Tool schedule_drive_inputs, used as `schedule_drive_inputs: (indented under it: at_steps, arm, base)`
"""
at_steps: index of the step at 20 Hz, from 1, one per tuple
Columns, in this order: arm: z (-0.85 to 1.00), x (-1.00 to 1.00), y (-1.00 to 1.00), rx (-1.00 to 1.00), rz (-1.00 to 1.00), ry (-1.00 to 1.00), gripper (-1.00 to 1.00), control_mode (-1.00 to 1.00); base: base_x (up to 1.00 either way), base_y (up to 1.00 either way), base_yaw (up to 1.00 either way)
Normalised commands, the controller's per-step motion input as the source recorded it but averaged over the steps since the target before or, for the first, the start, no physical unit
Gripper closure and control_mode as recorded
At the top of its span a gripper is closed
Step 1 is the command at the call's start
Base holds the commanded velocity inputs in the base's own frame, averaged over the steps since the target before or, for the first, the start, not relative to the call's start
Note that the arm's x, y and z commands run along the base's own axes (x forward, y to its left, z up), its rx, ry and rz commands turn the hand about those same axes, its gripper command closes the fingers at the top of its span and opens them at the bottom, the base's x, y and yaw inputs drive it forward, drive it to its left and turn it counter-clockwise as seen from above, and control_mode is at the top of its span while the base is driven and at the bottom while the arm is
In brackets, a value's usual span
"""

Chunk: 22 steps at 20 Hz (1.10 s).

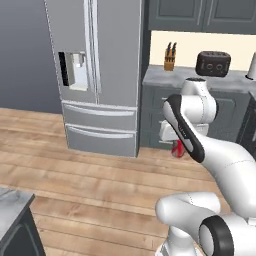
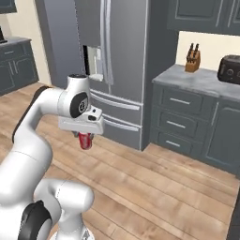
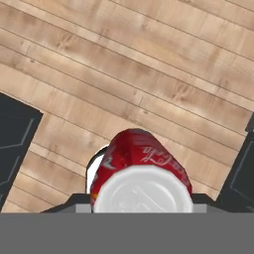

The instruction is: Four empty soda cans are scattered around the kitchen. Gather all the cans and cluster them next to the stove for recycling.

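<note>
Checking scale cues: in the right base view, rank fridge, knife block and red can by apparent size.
1. Fridge
2. Red can and knife block look alike; the can hangs nearer the camera, so unranked.

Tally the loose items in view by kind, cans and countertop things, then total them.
Red soda can, held in the pincer: 1
Knife block: 1
Toaster: 1
White item by the toaster, partly in view: 1
Black item on the far left counter: 1
Total: 5
</note>
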Motion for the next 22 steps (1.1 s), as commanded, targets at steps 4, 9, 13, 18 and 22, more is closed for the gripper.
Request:
schedule_drive_inputs:
  at_steps: [4,9,13,18,22]
  arm:
    - [0.0,0.0,0.0,0.0,0.0,0.0,1.0,1.0]
    - [0.0,0.0,0.0,0.0,0.0,0.0,1.0,1.0]
    - [0.0,0.0,0.0,0.0,0.0,0.0,1.0,1.0]
    - [0.0,0.0,0.0,0.0,0.0,0.0,1.0,1.0]
    - [0.0,0.0,0.0,0.0,0.0,0.0,1.0,1.0]
  base:
    - [0.48,0.14,0.28]
    - [0.46,0.11,0.29]
    - [0.53,0.08,0.28]
    - [0.79,0.0,0.27]
    - [0.96,0.0,0.23]
